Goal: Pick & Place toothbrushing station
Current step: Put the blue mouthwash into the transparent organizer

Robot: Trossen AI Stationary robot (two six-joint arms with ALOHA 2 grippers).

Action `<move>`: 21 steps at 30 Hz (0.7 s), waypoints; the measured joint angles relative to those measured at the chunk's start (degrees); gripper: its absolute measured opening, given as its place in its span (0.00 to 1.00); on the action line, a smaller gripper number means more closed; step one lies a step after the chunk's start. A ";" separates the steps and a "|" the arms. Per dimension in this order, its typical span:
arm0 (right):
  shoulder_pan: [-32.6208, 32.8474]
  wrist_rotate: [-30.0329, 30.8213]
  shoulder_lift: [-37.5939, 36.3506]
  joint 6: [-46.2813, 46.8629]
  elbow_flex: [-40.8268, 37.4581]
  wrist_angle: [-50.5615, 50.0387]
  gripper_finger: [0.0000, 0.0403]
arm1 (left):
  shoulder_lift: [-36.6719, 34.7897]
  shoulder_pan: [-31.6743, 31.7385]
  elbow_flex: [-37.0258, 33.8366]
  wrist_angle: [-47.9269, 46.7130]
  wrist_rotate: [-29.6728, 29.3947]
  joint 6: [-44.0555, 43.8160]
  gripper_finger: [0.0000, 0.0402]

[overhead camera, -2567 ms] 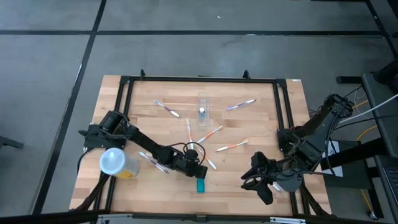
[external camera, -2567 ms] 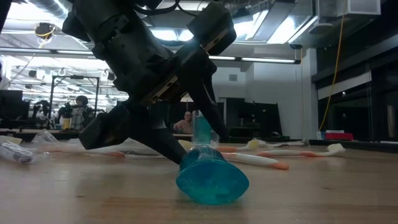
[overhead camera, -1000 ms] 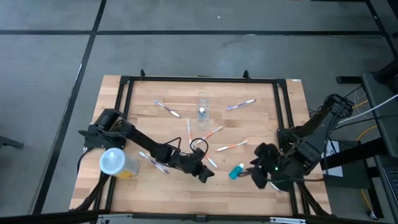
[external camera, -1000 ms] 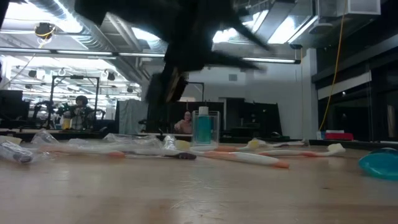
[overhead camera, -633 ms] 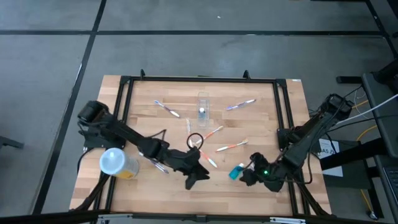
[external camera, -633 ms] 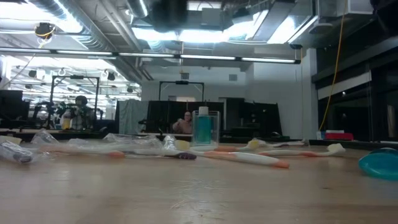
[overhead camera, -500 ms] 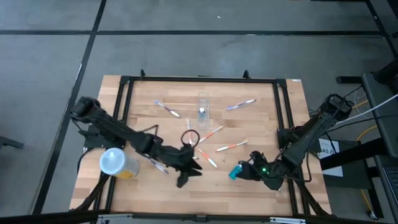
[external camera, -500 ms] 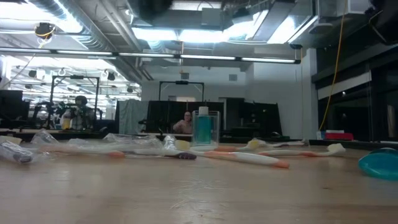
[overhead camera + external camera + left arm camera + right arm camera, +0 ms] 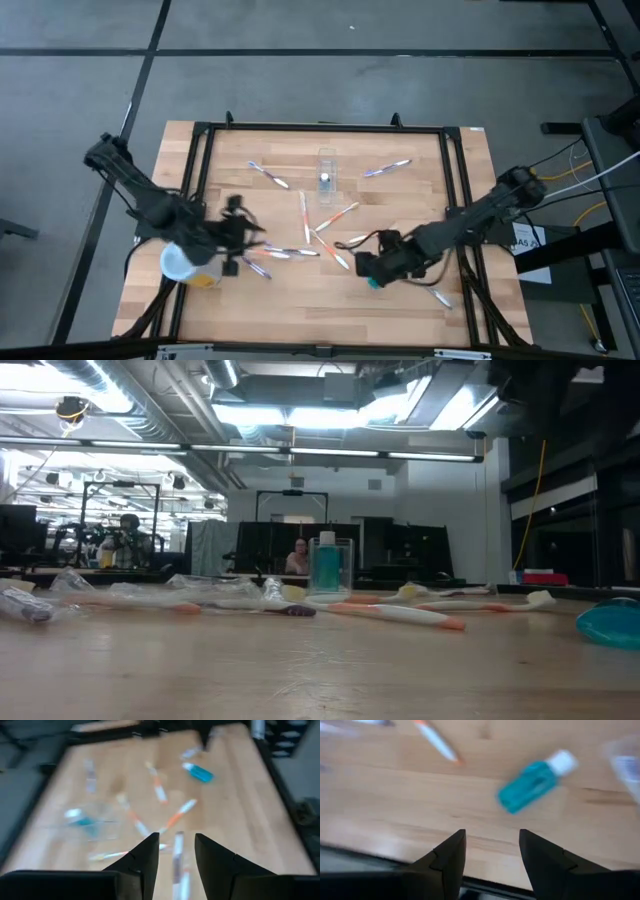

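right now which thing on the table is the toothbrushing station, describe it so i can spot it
Start at the wooden table and go to the middle of its far edge, by the black frame rail. The toothbrushing station stands there: a small clear plastic holder with see-through walls and something teal inside. The toothbrushes around it lie flat; it alone stands upright among them.

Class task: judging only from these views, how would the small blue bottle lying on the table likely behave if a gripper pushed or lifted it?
The blue bottle lies on its side on the wooden table, so a push would probably roll or spin it. It looks small, likely light. Its smooth plastic may slip between the right gripper fingers.
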 joint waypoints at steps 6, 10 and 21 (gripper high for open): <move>-0.83 -4.49 10.14 0.22 9.01 -15.38 0.47 | -8.27 -4.88 0.00 -10.21 -11.54 -10.05 0.31; -1.30 -1.28 13.49 7.57 9.11 -13.30 0.47 | -12.54 -6.21 0.00 -12.44 -13.60 -13.42 0.31; -5.52 -0.60 18.82 7.05 9.11 -9.11 0.37 | -18.32 -6.60 0.00 -12.67 -13.10 -12.97 0.31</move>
